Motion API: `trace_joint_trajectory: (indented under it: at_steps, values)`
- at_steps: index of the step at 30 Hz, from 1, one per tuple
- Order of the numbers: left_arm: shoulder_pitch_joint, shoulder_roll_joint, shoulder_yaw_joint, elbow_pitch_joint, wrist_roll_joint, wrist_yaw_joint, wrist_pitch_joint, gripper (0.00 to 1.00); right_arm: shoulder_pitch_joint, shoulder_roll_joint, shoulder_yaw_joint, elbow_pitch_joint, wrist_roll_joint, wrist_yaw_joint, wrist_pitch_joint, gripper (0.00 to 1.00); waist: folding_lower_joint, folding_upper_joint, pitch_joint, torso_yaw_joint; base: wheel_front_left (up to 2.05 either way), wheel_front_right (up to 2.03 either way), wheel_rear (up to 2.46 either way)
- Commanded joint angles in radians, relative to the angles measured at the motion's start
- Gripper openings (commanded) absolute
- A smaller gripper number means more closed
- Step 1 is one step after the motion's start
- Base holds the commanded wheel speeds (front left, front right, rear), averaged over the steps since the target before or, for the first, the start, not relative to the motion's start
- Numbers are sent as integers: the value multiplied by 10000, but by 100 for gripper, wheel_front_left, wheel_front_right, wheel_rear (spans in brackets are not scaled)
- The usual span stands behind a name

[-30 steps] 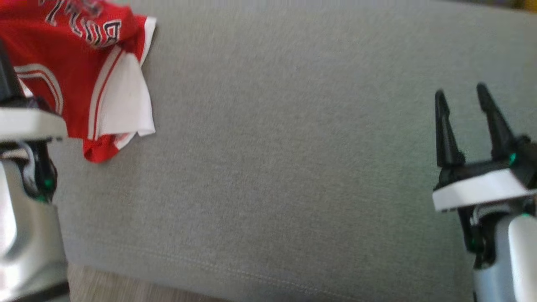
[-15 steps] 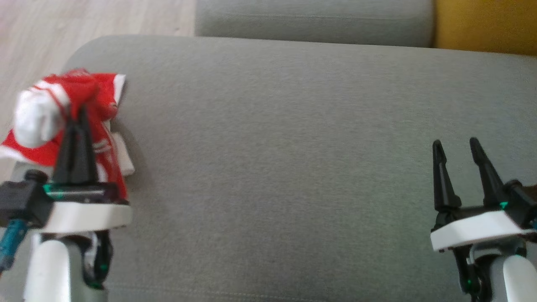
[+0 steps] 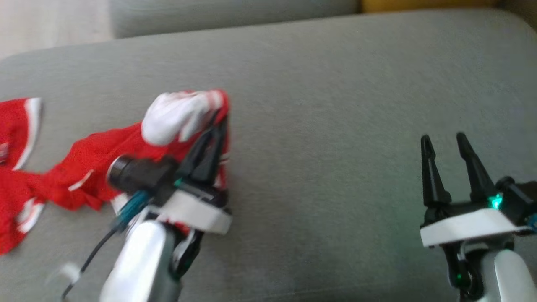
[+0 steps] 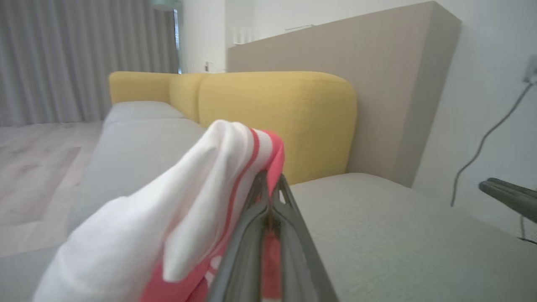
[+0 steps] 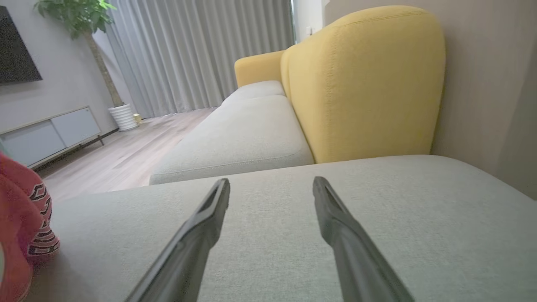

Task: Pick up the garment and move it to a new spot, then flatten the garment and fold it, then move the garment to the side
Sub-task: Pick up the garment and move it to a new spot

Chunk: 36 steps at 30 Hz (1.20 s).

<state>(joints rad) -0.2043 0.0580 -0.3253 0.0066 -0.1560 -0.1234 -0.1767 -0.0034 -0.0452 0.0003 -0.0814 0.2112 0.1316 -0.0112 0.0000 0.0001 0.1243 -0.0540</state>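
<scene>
Grey sofa seat cushion (image 3: 335, 105) spreads under both arms, with a yellow backrest (image 4: 272, 109) at its far edge. On the cushion's left part lies the red and white jersey (image 3: 84, 159). One white-trimmed fold is raised off the cushion because the left gripper (image 3: 221, 121) is clamped on it, jaws pressed together, likely to carry it toward the cushion's middle. The right gripper (image 3: 442, 140) hovers over the cushion's right part, jaws spread and empty, probably waiting for the flattening. Blur smears the jersey, its left end is cut off by the head view's left edge, and how much cloth sits between the jaws cannot be made out.
</scene>
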Motion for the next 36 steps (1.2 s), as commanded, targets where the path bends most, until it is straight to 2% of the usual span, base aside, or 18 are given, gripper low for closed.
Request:
trace_joint_trajectory:
  at_steps: [1, 8, 12, 22, 23, 24, 25, 32, 36]
  values:
    - [-982, -9, -91, -126, -82, -42, -36, 0, -640, -52, 314, -304, 75, -9, -153, 100, 0, -1, 761, -922, 0, 0, 0]
    - [-2934, -59, -1767, 1069, -270, -66, -141, 0, -1143, -52, 646, -7, 423, -9, -561, 100, 0, -1, 1752, -2181, 0, 0, 0]
    - [-3747, -71, -2622, 2097, -328, -69, 40, 0, -1298, -51, 800, 209, 647, -9, -846, 100, 0, -1, 2225, -2653, 0, 0, 0]
    - [-4669, -76, -4187, 4579, -898, -71, 234, 0, -1626, -51, 1025, 836, 844, -9, -1340, 100, 0, -1, 2602, -2922, 0, 0, 0]
    - [-4724, -76, -4303, 4722, -1015, -71, 194, 17, -1650, -51, 1025, 900, 853, -9, -1362, 100, 0, -1, 2578, -2878, 0, 0, 0]
    - [-4764, -76, -4393, 4820, -1131, -71, 116, 84, -1673, -51, 1031, 968, 850, -9, -1376, 100, 0, -1, 2530, -2828, 0, 0, 0]
    - [-4787, -76, -4493, 4901, -1241, -71, 46, 100, -1689, -51, 1037, 1030, 837, -9, -1382, 100, 0, -1, 2460, -2762, 0, 0, 0]
    - [-4452, -74, -4711, 4728, -1669, 18, -518, 100, -1668, -51, 943, 1206, 579, -9, -1260, 100, 0, -1, 1725, -1989, 0, 0, 0]
    - [-3917, 145, -4320, 4153, -1785, 506, -720, 100, -1552, -51, 860, 1146, 383, -9, -1057, 100, 0, -1, 1242, -1456, 0, 0, 0]
